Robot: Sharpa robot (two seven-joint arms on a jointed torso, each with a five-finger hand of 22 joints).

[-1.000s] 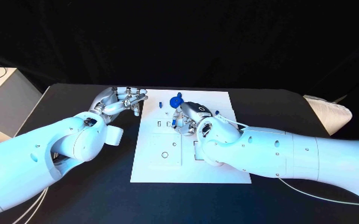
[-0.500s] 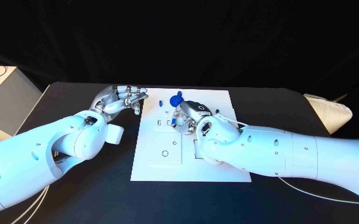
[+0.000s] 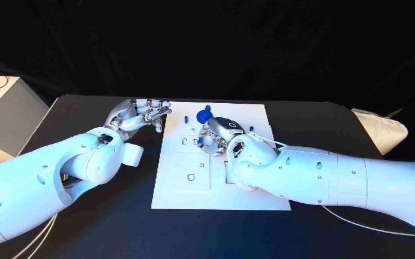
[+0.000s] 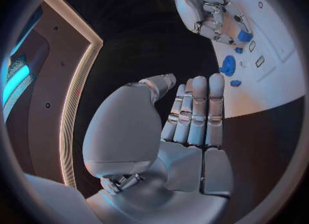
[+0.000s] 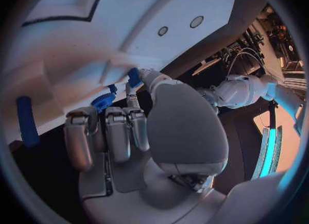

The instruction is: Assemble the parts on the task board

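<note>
task board mid-surface | right hand over its centre, fingers pinching a small blue part | left hand at board's 10 o'clock, fingers nearly straight, holding nothing | blue gear loose at 12 o'clock | assembly looks barely begun

Lab bench: black table, dark backdrop.
</note>
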